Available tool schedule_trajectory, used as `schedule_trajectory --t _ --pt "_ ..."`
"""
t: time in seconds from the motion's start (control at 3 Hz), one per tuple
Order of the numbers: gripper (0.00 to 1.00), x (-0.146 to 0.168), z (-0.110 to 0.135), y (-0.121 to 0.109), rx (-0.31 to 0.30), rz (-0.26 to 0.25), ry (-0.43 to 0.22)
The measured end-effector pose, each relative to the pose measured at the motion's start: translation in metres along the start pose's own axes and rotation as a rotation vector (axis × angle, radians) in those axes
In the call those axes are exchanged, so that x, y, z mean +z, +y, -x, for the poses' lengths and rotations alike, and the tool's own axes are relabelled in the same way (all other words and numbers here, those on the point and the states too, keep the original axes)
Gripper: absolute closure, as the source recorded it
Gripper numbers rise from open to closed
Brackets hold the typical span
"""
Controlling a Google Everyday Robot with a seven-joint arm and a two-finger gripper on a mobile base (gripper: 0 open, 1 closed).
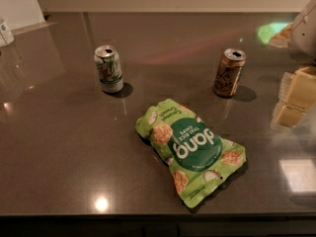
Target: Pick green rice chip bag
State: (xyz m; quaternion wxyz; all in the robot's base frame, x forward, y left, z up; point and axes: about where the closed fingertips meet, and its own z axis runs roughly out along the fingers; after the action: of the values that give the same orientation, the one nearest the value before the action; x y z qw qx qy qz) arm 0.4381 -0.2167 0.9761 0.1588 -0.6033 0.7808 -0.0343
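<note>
The crinkly light-green snack pouch, the green rice chip bag (192, 149), lies flat on the dark grey glossy surface (59, 147), near the front edge and a little right of centre. It sits at an angle, one end toward the cans and the other toward the front edge.

The writing is upside down from this camera. White "dang" lettering sits in a dark-green circle, and the small line beside it seems to read "Thai Rice Chips". Round rice chips are pictured around the circle.

Behind it, well apart, stand an opened green-and-white soda can (108, 68) on the left and an opened brown-orange can (229, 72) on the right. Their labels are too blurred to read.

The cream-coloured gripper (294, 100) is at the right edge of the camera view, well apart from the bag and roughly level with the brown-orange can. It is fully open, and it is plainly not grasping the pouch.

The bag looks light, soft and puffed with air. The film is probably slippery and will likely crumple under pressure, and the chips inside could crack. The best hold seems to be a pinch across the narrower width or on a raised, crinkled edge, squeezed gently.
</note>
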Motion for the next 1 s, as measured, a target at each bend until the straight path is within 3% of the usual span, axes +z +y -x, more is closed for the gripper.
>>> schedule_trajectory --t 0.67,1.0 --pt "0.0 0.006 0.008 0.009 0.013 -0.009 0.0" --pt "0.0 0.025 0.019 0.021 0.059 -0.026 -0.002"
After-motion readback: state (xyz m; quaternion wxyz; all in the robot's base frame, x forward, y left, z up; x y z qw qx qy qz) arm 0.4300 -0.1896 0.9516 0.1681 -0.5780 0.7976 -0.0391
